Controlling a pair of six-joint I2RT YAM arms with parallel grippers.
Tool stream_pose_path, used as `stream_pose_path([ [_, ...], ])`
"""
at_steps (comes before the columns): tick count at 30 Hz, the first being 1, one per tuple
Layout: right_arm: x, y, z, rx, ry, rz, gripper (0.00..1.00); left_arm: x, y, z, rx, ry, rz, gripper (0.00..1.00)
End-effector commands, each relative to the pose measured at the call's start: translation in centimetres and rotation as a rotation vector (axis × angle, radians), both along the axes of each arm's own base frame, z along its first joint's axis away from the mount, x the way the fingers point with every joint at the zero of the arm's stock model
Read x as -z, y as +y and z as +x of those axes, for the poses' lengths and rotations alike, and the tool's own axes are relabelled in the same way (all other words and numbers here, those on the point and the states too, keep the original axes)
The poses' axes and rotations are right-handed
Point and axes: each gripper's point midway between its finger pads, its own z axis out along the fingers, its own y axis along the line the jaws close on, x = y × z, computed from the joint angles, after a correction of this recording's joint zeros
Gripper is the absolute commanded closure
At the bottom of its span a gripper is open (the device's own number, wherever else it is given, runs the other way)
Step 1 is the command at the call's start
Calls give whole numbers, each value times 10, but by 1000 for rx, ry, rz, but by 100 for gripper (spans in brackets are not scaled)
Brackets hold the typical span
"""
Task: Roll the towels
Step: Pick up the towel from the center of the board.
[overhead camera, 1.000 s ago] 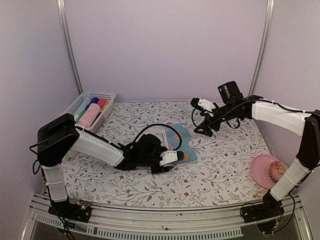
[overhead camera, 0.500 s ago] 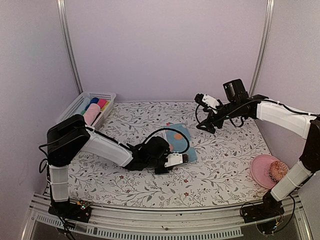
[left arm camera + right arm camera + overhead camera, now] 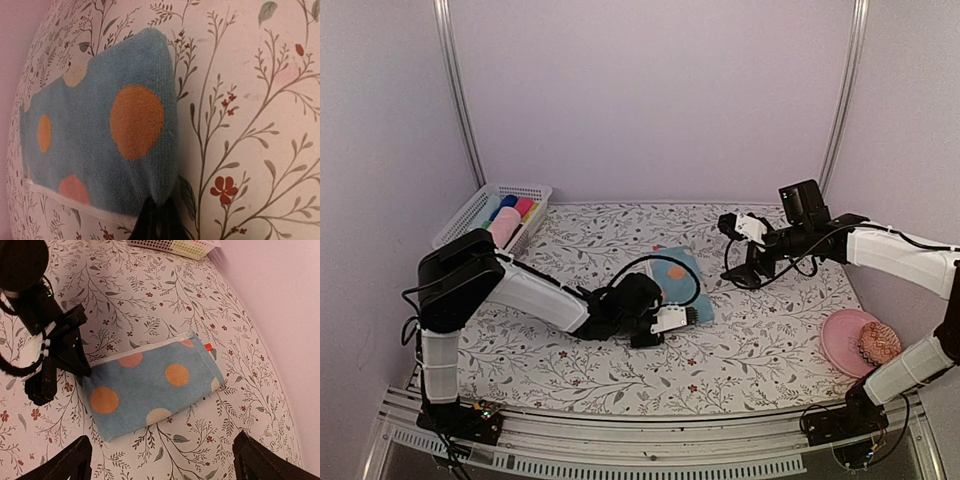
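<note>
Status as observed at the remote station:

1. Left gripper (image 3: 157,223): I found the jaws fully closed, pinching the near corner of the blue towel (image 3: 681,281). In the left wrist view the dark fingertips met at the cloth's edge, with no gap between them.
2. Blue towel: it lay flat on the floral table (image 3: 760,345), near the middle and folded into a rectangle. It carried orange, pink and cream dots, a white strip along one long edge and a small orange tag at the far end. The left arm lay low across the table on the towel's left side.
3. Right gripper (image 3: 744,251): I saw the jaws spread wide and holding nothing. It hung above the table to the right of the towel, apart from it, with its camera looking down on the whole cloth.
4. Pink towel (image 3: 500,232): it sat rolled inside the white basket (image 3: 534,190) at the far left corner, beside several bright cloth tubes (image 3: 519,207).
5. A pink plate (image 3: 840,336) lay near the right edge, well apart from both grippers.
</note>
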Motion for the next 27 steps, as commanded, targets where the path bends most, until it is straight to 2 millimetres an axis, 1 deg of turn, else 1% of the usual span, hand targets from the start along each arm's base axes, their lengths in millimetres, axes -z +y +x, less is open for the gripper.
stream_pose_path([
  [1, 2, 6, -24, -179, -117, 22, 1, 18, 16, -9, -19, 172, -4, 100],
  [3, 12, 7, -35, -236, -143, 16, 0, 14, 15, -10, -7, 243, -50, 100],
  [7, 33, 10, -53, -332, -154, -6, 3, 6, 19, -5, -9, 347, -127, 100],
  [11, 59, 21, -71, -424, -148, -43, 5, -1, 23, 1, -14, 448, -187, 100],
  [13, 72, 29, -76, -452, -150, -61, 7, -4, 23, 2, -8, 508, -215, 100],
  [16, 89, 43, -75, -447, -154, -92, 11, -7, 23, 4, -5, 587, -240, 100],
  [20, 119, 55, -66, -389, -185, -184, 16, -8, 23, 7, -9, 662, -257, 100],
  [23, 129, 61, -55, -331, -228, -219, 19, -8, 24, 9, -9, 700, -270, 100],
  [27, 140, 62, -41, -249, -238, -254, 24, -7, 24, 9, -7, 725, -277, 100],
])
